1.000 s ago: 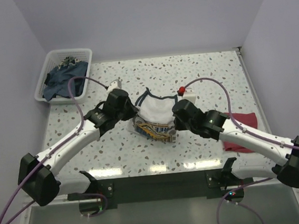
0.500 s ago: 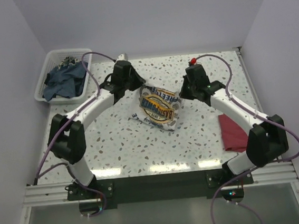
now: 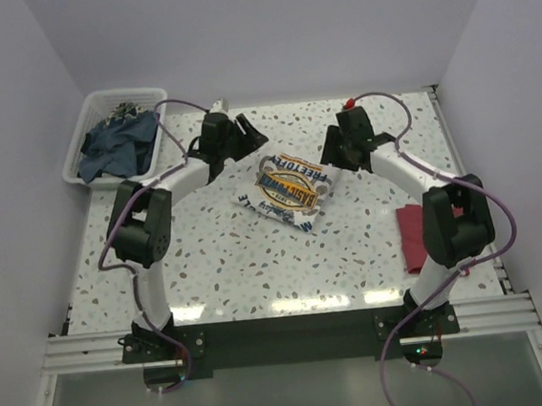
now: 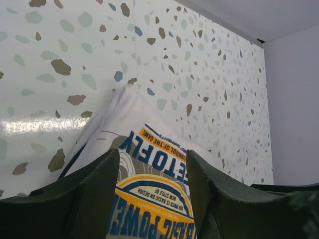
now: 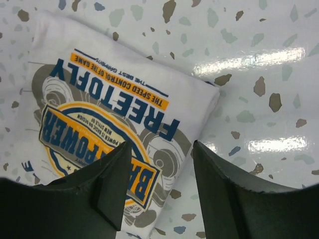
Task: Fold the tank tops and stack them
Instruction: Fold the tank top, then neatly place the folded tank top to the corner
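The white tank top [image 3: 292, 189] lies folded on the table, its blue-orange print facing up; it also fills the left wrist view [image 4: 149, 179] and the right wrist view [image 5: 107, 124]. My left gripper [image 3: 253, 136] hovers open just above its far left corner, nothing between the fingers [image 4: 99, 199]. My right gripper [image 3: 331, 149] stands open over the far right corner, also holding nothing. The dark red tank top [image 3: 416, 237] lies folded at the right edge, partly behind the right arm.
A white basket [image 3: 90, 115] holding dark blue cloth [image 3: 112, 149] sits at the back left corner. Walls close in the table at the back and both sides. Both arms arch over the table from their bases at the near edge.
Both grippers carried the white top's near edge toward the back, folding it print-up, then let go and opened. The arms now reach toward the far side.
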